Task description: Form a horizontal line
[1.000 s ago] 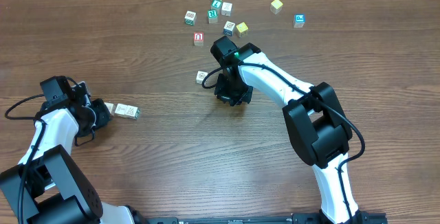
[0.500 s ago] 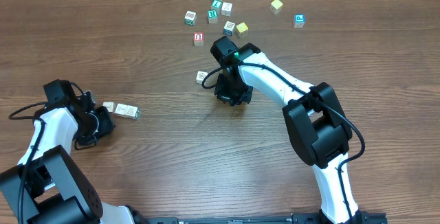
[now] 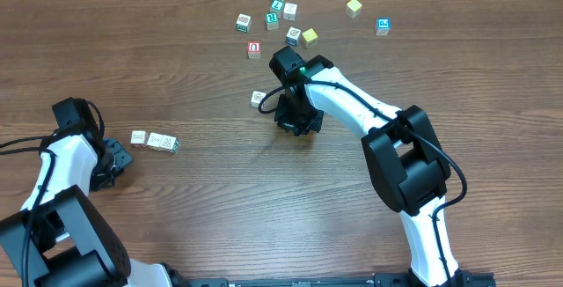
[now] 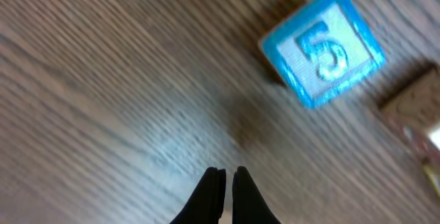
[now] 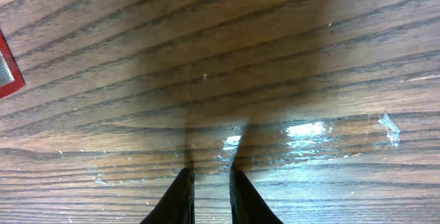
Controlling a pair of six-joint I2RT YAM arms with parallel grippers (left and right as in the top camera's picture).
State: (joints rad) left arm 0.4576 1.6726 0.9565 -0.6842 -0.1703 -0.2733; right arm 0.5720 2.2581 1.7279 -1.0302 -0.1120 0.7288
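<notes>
While building the row (image 3: 155, 140), keeping low with left claw (image 4: 223, 176) pinched closed, empty, beside blue 5 cube (image 4: 322, 45), probably for nudging; parking right claw (image 5: 208, 183) slightly parted, empty.

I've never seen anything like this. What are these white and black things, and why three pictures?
Those are two robot arms at a wooden table. One picture looks down from above; the other two come from a camera on each wrist. The left gripper is shut and empty, near a blue cube marked 5. The right gripper holds nothing either, its fingers slightly apart. A short row of cubes lies on the left; loose cubes are scattered at the far side.
</notes>
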